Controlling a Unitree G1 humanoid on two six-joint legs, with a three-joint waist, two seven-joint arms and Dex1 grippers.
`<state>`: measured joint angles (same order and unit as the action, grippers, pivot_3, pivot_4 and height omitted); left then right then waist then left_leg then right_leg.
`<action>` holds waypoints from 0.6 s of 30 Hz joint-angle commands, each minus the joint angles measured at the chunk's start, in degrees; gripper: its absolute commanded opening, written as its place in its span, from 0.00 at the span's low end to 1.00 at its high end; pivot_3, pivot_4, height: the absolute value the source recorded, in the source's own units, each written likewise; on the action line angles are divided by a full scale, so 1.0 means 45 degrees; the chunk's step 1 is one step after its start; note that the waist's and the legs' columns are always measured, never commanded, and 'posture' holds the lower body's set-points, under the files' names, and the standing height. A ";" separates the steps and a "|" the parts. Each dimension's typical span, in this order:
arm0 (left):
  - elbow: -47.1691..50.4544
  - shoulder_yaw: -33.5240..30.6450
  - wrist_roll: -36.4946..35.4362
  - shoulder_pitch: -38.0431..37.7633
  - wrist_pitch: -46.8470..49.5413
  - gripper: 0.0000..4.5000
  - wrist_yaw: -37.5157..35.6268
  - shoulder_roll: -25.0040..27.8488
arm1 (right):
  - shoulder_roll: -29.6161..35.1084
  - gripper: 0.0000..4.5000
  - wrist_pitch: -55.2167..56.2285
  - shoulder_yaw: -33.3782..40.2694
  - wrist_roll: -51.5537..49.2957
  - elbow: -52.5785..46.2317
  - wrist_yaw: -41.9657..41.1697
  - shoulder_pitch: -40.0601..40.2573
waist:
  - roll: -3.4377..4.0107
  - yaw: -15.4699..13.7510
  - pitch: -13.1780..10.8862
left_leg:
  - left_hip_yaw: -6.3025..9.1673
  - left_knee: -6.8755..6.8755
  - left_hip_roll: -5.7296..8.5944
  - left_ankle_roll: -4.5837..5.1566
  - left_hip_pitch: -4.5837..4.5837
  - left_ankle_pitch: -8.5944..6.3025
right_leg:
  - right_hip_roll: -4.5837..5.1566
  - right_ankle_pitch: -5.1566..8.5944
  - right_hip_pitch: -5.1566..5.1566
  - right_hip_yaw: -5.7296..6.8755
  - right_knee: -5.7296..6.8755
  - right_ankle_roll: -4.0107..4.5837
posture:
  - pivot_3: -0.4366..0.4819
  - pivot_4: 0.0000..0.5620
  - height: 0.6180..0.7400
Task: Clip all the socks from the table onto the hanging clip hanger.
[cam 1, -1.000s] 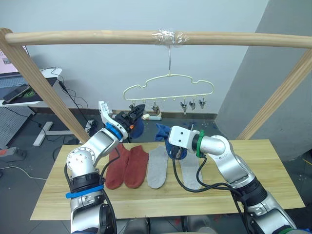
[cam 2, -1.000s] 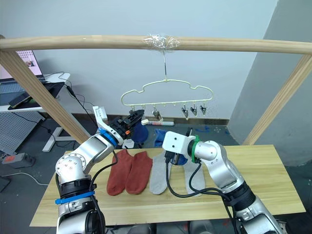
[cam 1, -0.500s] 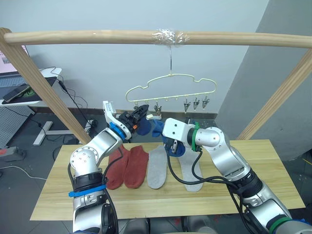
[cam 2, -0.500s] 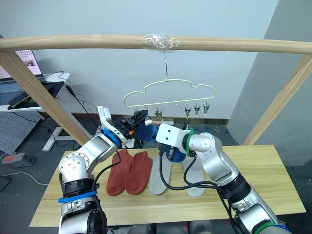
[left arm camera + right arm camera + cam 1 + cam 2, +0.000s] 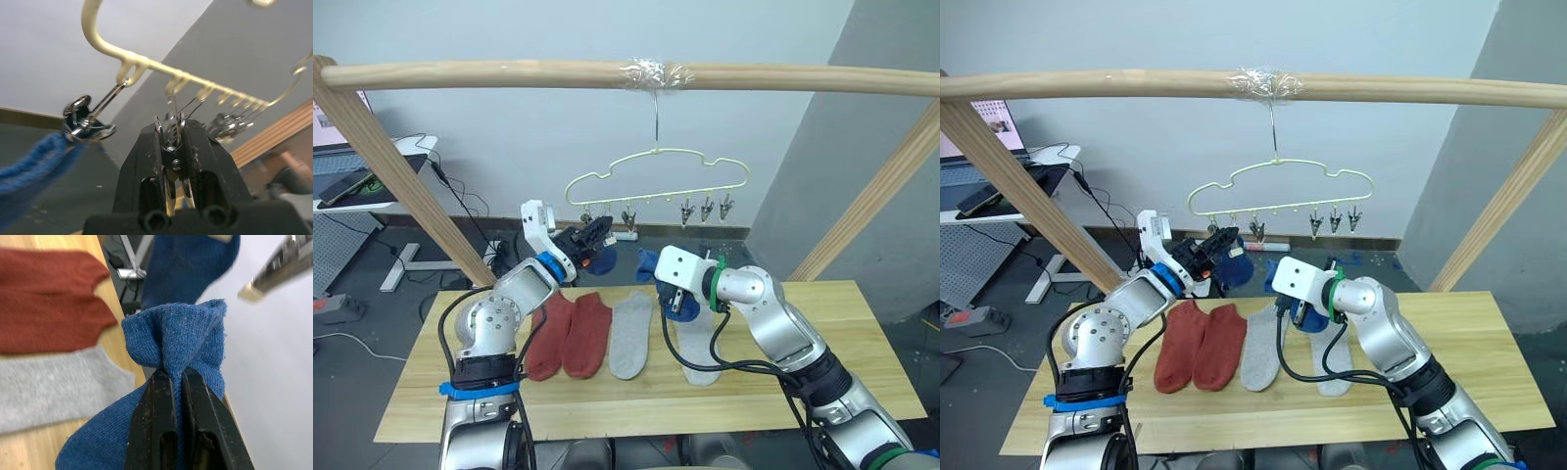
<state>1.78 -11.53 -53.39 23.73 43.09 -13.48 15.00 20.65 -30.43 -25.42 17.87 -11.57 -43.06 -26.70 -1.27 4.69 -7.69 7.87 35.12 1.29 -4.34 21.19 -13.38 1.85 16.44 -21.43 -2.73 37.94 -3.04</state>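
Aloft over the table, a bunched royal-blue sock sits pinched in the right gripper, now drawn back rightward from the clip hanger. Left gripper stays clamped on its second clip; another blue sock hangs clipped beside.

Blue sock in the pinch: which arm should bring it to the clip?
Right. Its end effector is shut on the blue sock; the left end effector is squeezing a clip on the hanger.

right claw withdrawn rightward, blue sock too
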 commanded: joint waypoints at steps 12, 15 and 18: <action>-0.0447 0.1902 0.5987 -0.0089 -0.5983 0.06 -0.1762 -0.0126 | 0.0379 0.01 0.0325 0.0699 -0.0452 -0.0284 0.0750 0.0328 | -0.0001 0.0010 0.0000 | -0.0003 -0.0001 0.0001 0.0024 0.0003 -0.0013 | 0.0001 0.0000 -0.0002 -0.0001 -0.0002 0.0000 | 0.37 0.15 1.00; -0.0779 0.2015 0.6855 -0.0026 -0.6919 0.06 -0.1697 -0.0181 | 0.0382 0.01 0.0322 0.0722 -0.0500 -0.0281 0.0791 0.0330 | -0.0001 0.0007 0.0000 | -0.0002 -0.0001 0.0003 0.0039 0.0005 -0.0022 | 0.0006 0.0000 -0.0002 -0.0001 -0.0003 0.0000 | 0.37 0.16 1.00; -0.1023 0.1852 0.7015 -0.0040 -0.7166 0.06 -0.1672 -0.0364 | 0.0384 0.01 0.0325 0.0732 -0.0537 -0.0257 0.0832 0.0299 | -0.0001 0.0009 0.0000 | -0.0002 0.0000 0.0005 0.0045 0.0006 -0.0025 | 0.0009 0.0000 -0.0001 -0.0001 -0.0002 0.0000 | 0.37 0.16 1.00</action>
<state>-3.45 -2.70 -22.60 22.76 12.73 -20.78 13.57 22.38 -29.93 -23.68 16.49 -11.56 -39.89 -25.17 -1.27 4.73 -7.69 7.87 35.12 1.31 -4.13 21.21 -13.50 1.89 16.44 -21.43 -2.72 37.93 -3.04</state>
